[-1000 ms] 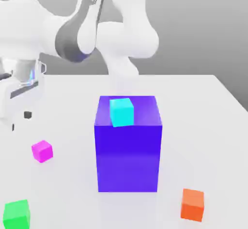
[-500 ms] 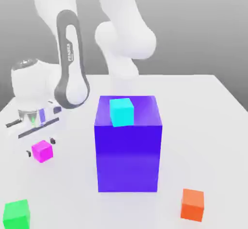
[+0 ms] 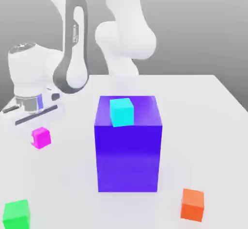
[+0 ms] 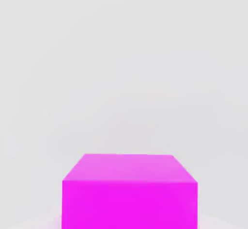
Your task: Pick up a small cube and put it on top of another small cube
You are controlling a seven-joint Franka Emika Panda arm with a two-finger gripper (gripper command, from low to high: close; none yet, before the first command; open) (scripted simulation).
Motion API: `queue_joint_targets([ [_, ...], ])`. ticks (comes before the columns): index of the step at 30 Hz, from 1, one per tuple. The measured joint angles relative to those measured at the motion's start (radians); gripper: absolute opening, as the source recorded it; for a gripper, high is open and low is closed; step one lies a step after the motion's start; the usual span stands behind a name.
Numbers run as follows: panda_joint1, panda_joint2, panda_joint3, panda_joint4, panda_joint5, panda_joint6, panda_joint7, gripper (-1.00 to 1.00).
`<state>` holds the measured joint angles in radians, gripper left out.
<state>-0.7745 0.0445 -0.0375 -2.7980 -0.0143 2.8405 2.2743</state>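
In the exterior view, the gripper hangs low on that view's left, fingers clamped on the pink cube; the cyan cube tops the blue block. In the hand view, the pink cube sits close. Grasp looks done; carrying and stacking remain.

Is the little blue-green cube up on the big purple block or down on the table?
Up on it: the cyan cube sits on the big block's top.

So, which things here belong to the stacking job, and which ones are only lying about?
For the job:
- magenta cube, under the tool
- possibly the cyan cube, as base

Lying about:
- big blue-violet block, carrying the cyan cube
- green cube
- orange cube
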Motion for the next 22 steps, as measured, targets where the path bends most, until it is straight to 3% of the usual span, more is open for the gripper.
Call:
queue_joint_targets([
  [14, 0.197, 0.207, 0.097, 0.499, -0.019, -0.292, 0.354, -1.00],
  [18, 0.218, 0.323, 0.097, 0.549, -0.029, -0.223, 0.391, -1.00],
  [19, 0.220, 0.353, 0.095, 0.552, -0.033, -0.195, 0.395, 1.00],
  [22, 0.220, 0.353, 0.095, 0.552, -0.033, -0.195, 0.395, 1.00],
])
